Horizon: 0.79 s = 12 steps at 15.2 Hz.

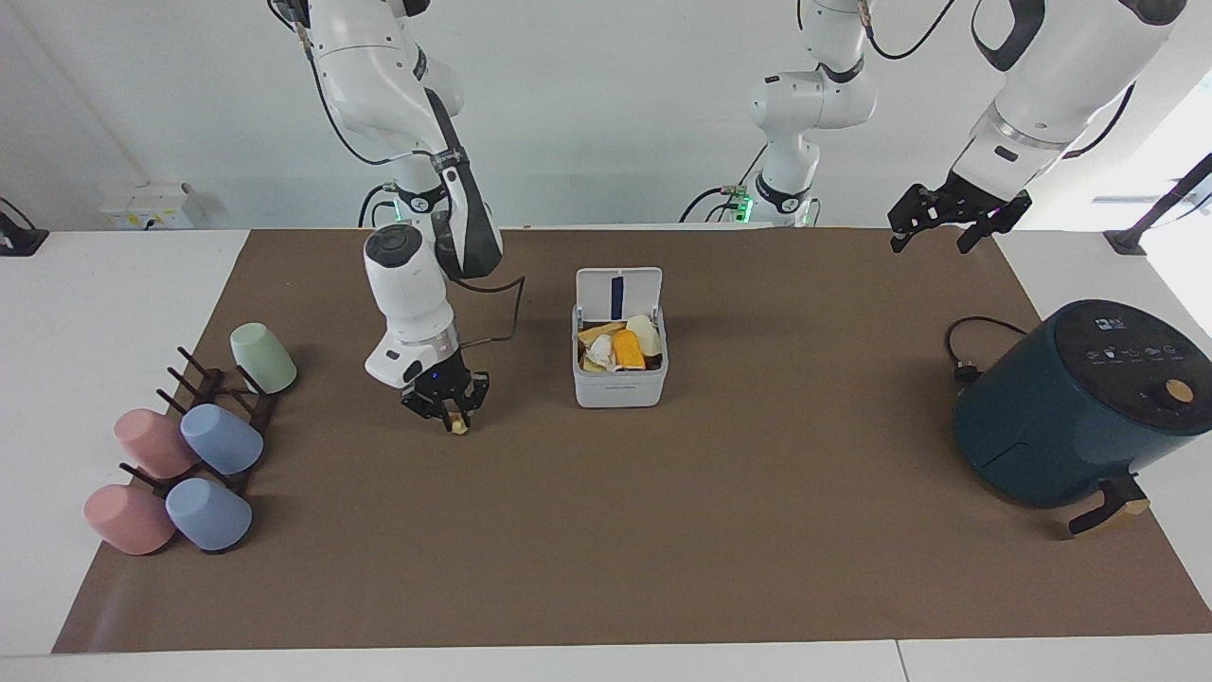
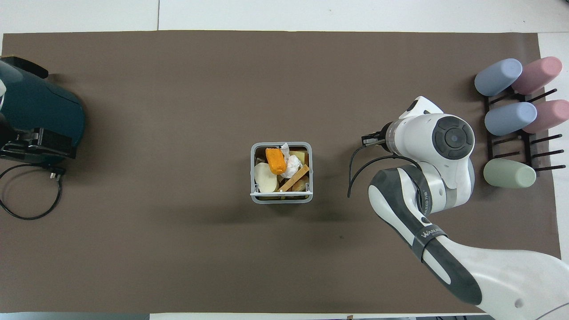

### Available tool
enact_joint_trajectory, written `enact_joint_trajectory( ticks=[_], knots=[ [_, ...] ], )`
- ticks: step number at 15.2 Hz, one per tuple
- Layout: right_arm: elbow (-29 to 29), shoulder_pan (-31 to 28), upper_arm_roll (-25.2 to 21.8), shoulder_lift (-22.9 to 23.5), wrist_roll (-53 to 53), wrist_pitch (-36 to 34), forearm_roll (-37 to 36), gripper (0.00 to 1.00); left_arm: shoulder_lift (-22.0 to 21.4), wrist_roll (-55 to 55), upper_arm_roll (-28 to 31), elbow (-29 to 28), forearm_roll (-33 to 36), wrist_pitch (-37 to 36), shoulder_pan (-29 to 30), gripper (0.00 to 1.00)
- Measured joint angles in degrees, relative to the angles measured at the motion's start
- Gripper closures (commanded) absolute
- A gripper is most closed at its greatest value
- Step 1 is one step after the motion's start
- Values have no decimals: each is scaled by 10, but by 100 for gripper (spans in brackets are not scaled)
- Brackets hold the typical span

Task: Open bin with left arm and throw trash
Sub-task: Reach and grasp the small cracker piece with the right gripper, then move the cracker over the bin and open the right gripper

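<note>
Air fryer (image 2: 40, 120) — cut by frame edge

Smooth plastic bin (image 1: 620, 384), glossy white arm shells, matt brown table mat (image 1: 663, 530)

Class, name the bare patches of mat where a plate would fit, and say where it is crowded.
Bare mat lies between the bin and the air fryer, and along the edge farthest from the robots. It is crowded between the cup rack and bin, where the right gripper works.
</note>
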Motion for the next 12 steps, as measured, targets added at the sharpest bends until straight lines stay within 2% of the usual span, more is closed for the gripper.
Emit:
enact_joint_trajectory(
  ticks=[4, 7, 10, 12],
  knots=[
    [45, 38, 1, -49, 67, -92, 0, 100, 0, 0, 0, 0, 0, 0, 0, 0],
    [114, 85, 4, -55, 194, -163, 1, 100, 0, 0, 0, 0, 0, 0, 0, 0],
    [136, 136, 8, -47, 329, -151, 32, 100, 0, 0, 0, 0, 0, 0, 0, 0],
    [136, 157, 9, -39, 360, -120, 66, 100, 0, 0, 0, 0, 0, 0, 0, 0]
  ],
)
